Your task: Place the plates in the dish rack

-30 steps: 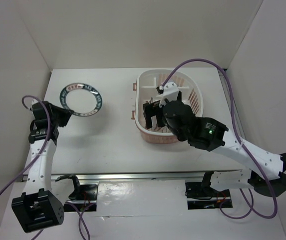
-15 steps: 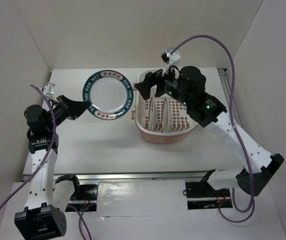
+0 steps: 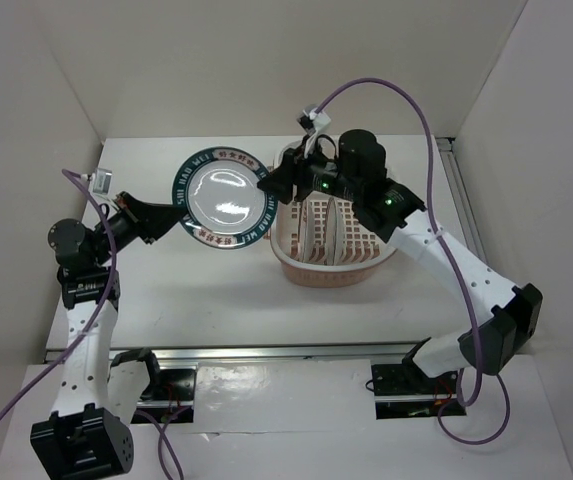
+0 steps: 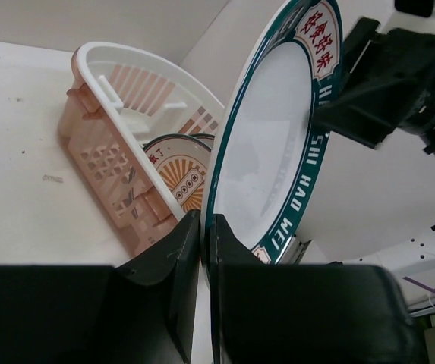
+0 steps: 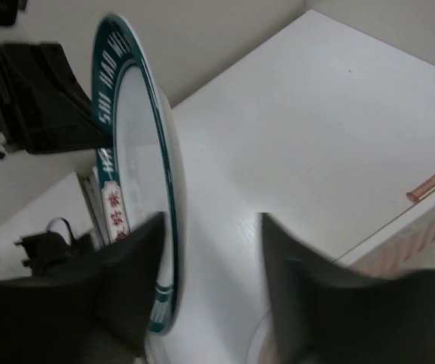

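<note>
Beside the dish rack [image 3: 321,272], left jaws clamp the teal-rimmed plate [image 3: 218,198] aloft; handover seems next, requiring right jaws, now apart, to close on its rim

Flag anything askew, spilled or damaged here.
Nothing spilled or broken. The only oddity is the teal plate: off the table, tilted, pinched at its rim by the left gripper beside the rack, with the open right gripper at its far edge. Two plates stand upright in the rack.
</note>
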{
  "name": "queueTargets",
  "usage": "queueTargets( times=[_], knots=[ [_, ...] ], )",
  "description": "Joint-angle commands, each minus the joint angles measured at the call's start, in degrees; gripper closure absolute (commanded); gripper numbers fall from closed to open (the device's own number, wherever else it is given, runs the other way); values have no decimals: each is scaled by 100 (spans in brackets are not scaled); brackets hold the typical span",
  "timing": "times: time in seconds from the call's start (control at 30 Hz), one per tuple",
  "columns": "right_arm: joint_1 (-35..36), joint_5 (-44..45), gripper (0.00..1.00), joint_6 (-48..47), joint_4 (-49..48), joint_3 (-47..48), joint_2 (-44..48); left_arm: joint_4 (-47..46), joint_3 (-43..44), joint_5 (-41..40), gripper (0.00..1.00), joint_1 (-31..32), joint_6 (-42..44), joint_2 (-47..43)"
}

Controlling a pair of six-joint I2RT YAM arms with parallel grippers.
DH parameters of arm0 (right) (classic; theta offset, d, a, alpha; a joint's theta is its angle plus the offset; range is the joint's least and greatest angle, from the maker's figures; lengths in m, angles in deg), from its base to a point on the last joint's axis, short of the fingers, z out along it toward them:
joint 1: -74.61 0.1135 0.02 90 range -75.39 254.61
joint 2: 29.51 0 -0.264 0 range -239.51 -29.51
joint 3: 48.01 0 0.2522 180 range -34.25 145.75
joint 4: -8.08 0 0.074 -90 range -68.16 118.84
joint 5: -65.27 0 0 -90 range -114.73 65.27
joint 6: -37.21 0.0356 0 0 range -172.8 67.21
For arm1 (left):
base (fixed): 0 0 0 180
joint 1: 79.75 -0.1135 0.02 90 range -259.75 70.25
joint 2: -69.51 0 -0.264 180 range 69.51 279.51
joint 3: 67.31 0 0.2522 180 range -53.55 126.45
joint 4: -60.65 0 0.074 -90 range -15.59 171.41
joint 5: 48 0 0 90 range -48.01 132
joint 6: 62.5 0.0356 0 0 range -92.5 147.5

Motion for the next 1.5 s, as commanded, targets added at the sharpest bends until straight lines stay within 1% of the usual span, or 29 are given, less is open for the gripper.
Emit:
queueTargets(
  times=[0.0,0.03,0.1,0.2,0.23,0.27,0.33,0.37,0.4,0.43,0.47,0.5,0.53,0.57,0.6,0.63,0.67,0.7,0.73,0.8,0.83,0.87,0.9,1.03,1.07,1.1,1.2,1.33,1.47],
  knots=[
    [-41,-301,69,363,-604,-340,-107,-896,-3,143,100,-7,-333,-27],
    [-41,-249,77,364,-682,-341,-46,-948,-3,143,100,-7,-333,43],
    [-41,-248,77,504,-683,-341,-46,-1071,-108,143,100,-60,-447,43],
    [30,-248,88,584,-683,-341,-46,-1256,-161,143,100,-112,-605,96],
    [30,-248,97,662,-683,-341,-46,-1256,-161,143,100,-112,-605,96],
    [82,-248,100,663,-683,-341,-46,-1256,-161,143,100,-112,-605,96],
    [214,14,100,724,-614,-280,-46,-1152,-109,143,99,-112,-605,148],
    [266,137,100,724,-552,-280,-46,-977,-56,143,83,-112,-553,149],
    [380,635,100,724,-369,-175,41,-549,-3,73,59,-112,-344,149],
    [442,1049,100,672,-210,-96,94,-335,84,-32,24,-173,-237,149],
    [512,1514,100,611,-17,149,156,-151,85,-85,0,-174,-158,97],
    [644,2041,100,523,228,325,261,34,155,-207,0,-244,-70,96],
    [706,3281,100,453,709,484,314,280,286,-322,0,-244,200,35],
    [759,3851,100,452,923,746,375,917,374,-471,0,-244,360,35],
    [872,4344,100,339,1099,827,454,1254,462,-629,0,-244,527,-35],
    [873,5262,100,259,1449,906,603,1579,628,-952,0,-244,842,-36],
    [960,5733,100,198,1626,977,674,2096,691,-1104,0,-244,949,-36],
    [1031,6138,100,127,1776,1047,805,2293,691,-1349,0,-244,1046,-36],
    [1032,6899,100,127,2091,1048,876,2434,761,-1429,0,-244,1108,-36],
    [1084,7762,100,127,2600,1048,982,2584,762,-1430,0,-244,1108,34],
    [1084,7768,100,196,2604,1117,1052,2585,762,-1430,0,-244,1108,35],
    [1084,8281,100,197,2891,1118,1053,2585,762,-1430,0,-244,1108,122],
    [1084,8547,100,197,3016,1066,1114,2585,762,-1369,0,-244,1108,122],
    [1032,9287,100,600,3832,1065,1114,2585,710,-1238,0,-244,1003,289],
    [979,9514,100,941,4287,1065,1114,2524,709,-1176,0,-244,1003,342],
    [979,9621,100,1092,4465,1065,1114,2523,709,-1175,0,-244,951,342],
    [909,9570,100,1322,4731,925,1062,2523,709,-1175,0,-244,950,342],
    [856,9429,100,1707,4906,294,1062,2751,762,-1307,0,-244,1065,229],
    [750,9192,100,1867,4679,-252,1062,2813,815,-1307,0,-244,1117,228]
  ],
)
